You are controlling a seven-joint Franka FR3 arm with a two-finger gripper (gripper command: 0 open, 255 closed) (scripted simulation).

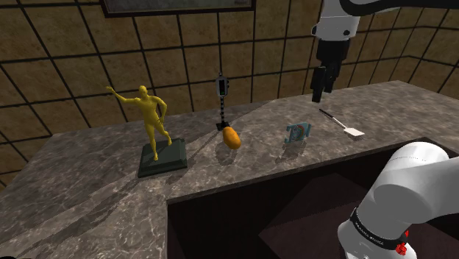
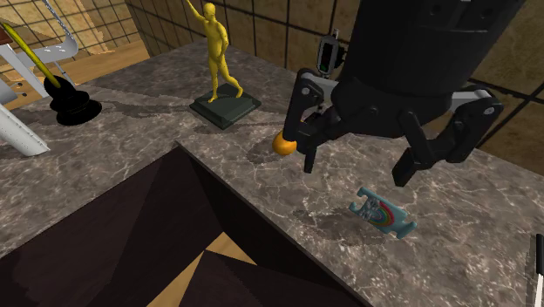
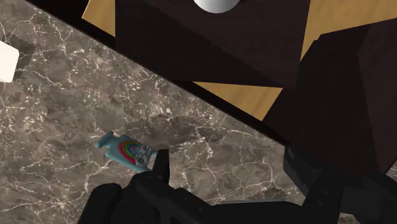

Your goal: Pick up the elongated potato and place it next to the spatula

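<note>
Gripper: we see the black gripper (image 2: 356, 173) hanging above the counter (image 1: 88, 184), its jaws spread wide with nothing between them.
Potato: we find the orange elongated potato (image 1: 232, 137) lying on the counter, just in front of a black upright object (image 1: 221, 103). It sits between the figurine and the teal toy, left of the gripper in the shoulder view.
Spatula: the white-headed spatula (image 1: 354, 134) lies toward the shoulder view's right, well apart from the potato.
Teal toy: we see a small teal toy with a rainbow print (image 3: 129, 151) flat on the counter between potato and spatula, below the gripper.
Figurine: a yellow human figurine (image 1: 154, 121) stands on a dark base at the shoulder view's left.
</note>
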